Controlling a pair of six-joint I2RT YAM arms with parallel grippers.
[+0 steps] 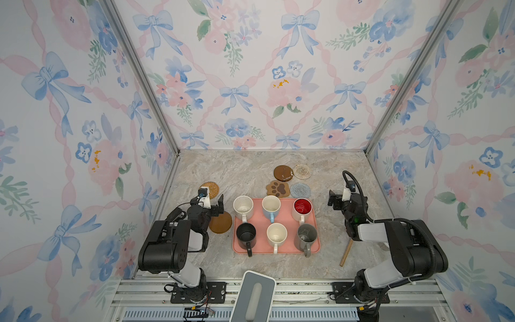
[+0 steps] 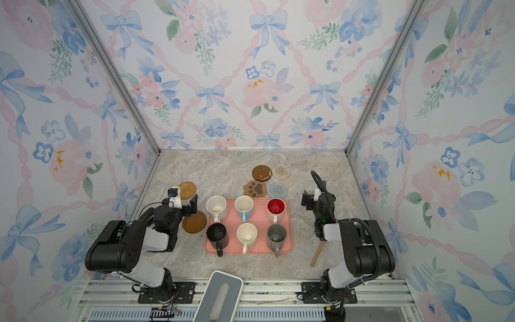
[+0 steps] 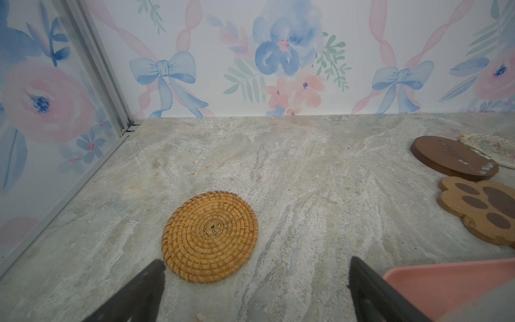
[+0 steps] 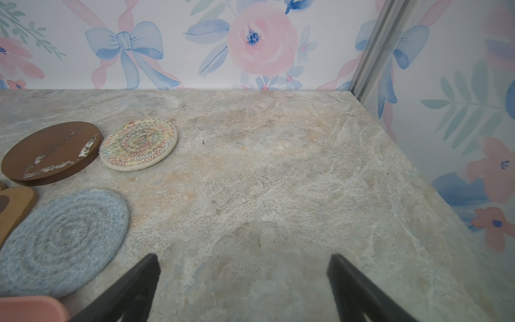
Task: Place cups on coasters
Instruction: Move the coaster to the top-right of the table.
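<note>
Several cups stand on a pink tray (image 1: 276, 252): cream (image 1: 243, 207), light blue (image 1: 271, 207), red-inside (image 1: 302, 209), black (image 1: 245, 234), cream (image 1: 276, 235) and grey (image 1: 306, 236). All the coasters lie bare: tan rattan (image 3: 209, 237), brown round (image 1: 221, 223), a second brown round (image 1: 283, 172), cream woven (image 4: 138, 144), paw-print (image 1: 277, 189), light-blue woven (image 4: 61, 239). My left gripper (image 3: 256, 264) hovers open left of the tray, above the near brown round and facing the rattan one. Right of the tray, my right gripper (image 4: 243, 258) is open over bare tabletop.
A wooden stick (image 1: 346, 252) lies on the marble table by the right arm. A grey-white device (image 1: 255, 295) sits at the front edge. Floral walls close off the left, back and right sides.
</note>
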